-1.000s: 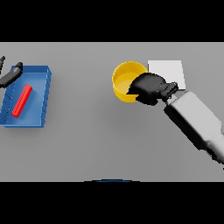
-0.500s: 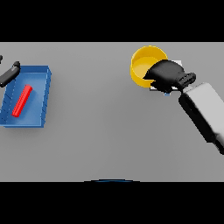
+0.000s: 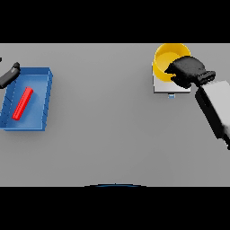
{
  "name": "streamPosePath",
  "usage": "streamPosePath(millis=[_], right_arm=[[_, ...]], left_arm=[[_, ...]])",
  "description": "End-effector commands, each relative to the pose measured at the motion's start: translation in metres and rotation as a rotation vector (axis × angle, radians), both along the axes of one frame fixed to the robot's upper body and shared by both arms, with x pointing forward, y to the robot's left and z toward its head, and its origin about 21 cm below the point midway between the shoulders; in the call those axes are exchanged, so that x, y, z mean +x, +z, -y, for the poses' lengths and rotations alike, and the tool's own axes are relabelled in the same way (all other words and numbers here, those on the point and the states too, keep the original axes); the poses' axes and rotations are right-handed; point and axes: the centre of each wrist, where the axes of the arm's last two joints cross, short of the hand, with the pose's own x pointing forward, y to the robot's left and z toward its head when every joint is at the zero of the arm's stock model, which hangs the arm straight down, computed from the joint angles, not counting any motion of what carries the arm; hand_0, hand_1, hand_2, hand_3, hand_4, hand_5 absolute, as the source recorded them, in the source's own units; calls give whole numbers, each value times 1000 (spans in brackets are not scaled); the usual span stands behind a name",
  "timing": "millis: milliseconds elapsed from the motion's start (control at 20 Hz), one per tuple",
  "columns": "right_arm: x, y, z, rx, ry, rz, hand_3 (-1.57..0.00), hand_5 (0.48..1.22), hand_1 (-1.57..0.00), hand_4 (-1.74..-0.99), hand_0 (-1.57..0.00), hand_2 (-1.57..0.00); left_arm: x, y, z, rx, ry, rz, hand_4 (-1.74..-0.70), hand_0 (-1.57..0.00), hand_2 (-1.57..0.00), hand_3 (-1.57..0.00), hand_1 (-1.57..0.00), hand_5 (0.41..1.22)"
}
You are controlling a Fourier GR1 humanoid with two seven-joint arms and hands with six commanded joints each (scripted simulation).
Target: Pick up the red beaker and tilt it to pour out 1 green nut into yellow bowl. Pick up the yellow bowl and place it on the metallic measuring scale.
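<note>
The yellow bowl point(image 3: 165, 59) is at the far right of the table, over the pale metallic scale point(image 3: 162, 86), whose front edge shows below it. My right hand point(image 3: 187, 72) has its dark fingers curled over the bowl's right rim and grips it. I cannot tell whether the bowl rests on the scale or hangs just above it. The red beaker point(image 3: 22, 103) lies on its side inside the blue tray point(image 3: 41, 108) at the far left. My left hand point(image 3: 9, 75) shows at the left edge, just above the tray's far corner.
The blue tray's raised walls stand at the left edge. A small blue mark point(image 3: 171, 95) sits at the scale's front edge. My right forearm point(image 3: 214, 108) slants across the right side.
My right hand has carried the yellow bowl up and to the right, until it covers the scale. The left hand has slipped slightly further left.
</note>
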Motion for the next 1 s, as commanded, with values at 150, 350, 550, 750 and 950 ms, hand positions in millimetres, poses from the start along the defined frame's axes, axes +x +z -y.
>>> streamPosePath(millis=[150, 350, 550, 750, 950], right_arm=[[8, -14, 10, 25, -50, -30, -1318, 1221, -1571, -1741, -1571, -1439], [12, -25, 12, 53, -78, -79, -1407, 1221, -1571, -1741, -1548, -1393], [14, -27, 16, 48, -99, -108, -1427, 1221, -1571, -1741, -1402, -1375], [12, -31, 19, 75, -103, -127, -937, 1143, -1150, -1660, -902, -1186], [16, -28, 19, 54, -133, -154, -613, 933, -582, -1539, -369, -693]], left_arm=[[-1, -3, 0, -2, -3, 0, -725, 1, 1, 1, 1, 712], [-1, -6, 0, -10, -4, -9, -729, 1, 1, 1, 1, 714], [0, -3, 0, -2, -1, -12, -728, 1, 1, 1, 1, 713], [3, -4, -1, -7, 1, -10, -732, 1, 1, 1, 1, 723], [3, -11, 1, -14, -6, -17, -727, 1, 1, 1, 1, 717]])
